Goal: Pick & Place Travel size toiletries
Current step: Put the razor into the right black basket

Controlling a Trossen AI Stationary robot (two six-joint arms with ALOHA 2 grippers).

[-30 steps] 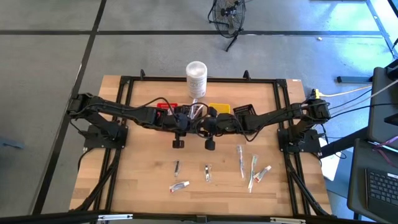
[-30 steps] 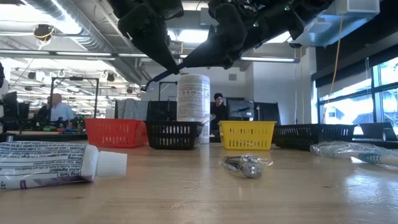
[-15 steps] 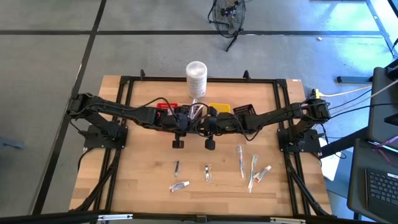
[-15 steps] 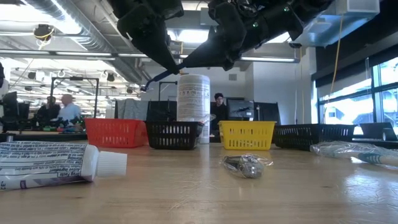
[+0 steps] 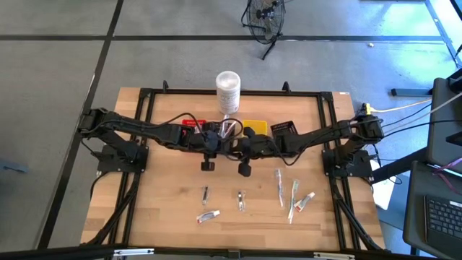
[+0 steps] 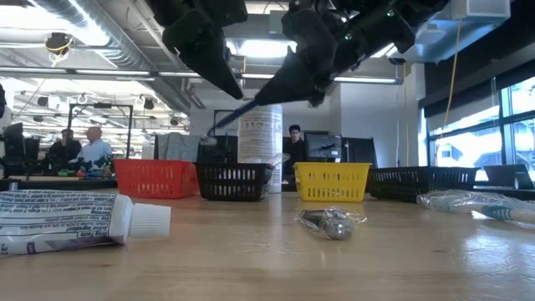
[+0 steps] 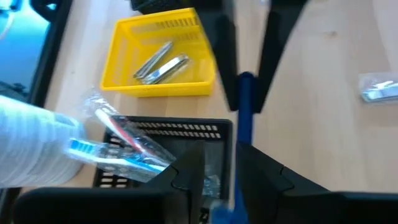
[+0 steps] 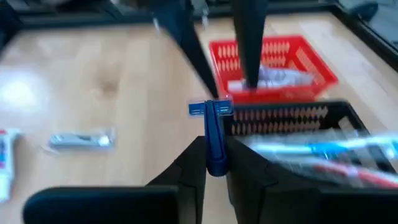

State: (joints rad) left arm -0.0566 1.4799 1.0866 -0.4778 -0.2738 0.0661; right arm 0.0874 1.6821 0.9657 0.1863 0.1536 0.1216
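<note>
while several wrapped toiletries (image 5: pixel 241 200) lie across the lower middle of the high view, we hold a dark blue plastic razor (image 8: pixel 214 137) in the right gripper (image 8: pixel 213 163), clamped shut; the left gripper (image 7: pixel 214 180) stands parted, empty, above the black mesh basket (image 7: pixel 124 130).

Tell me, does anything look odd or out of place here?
One thing: a wrapped toothbrush lies askew across the black basket's rim, sticking out instead of sitting inside. The right gripper holds a blue razor nearby.
</note>
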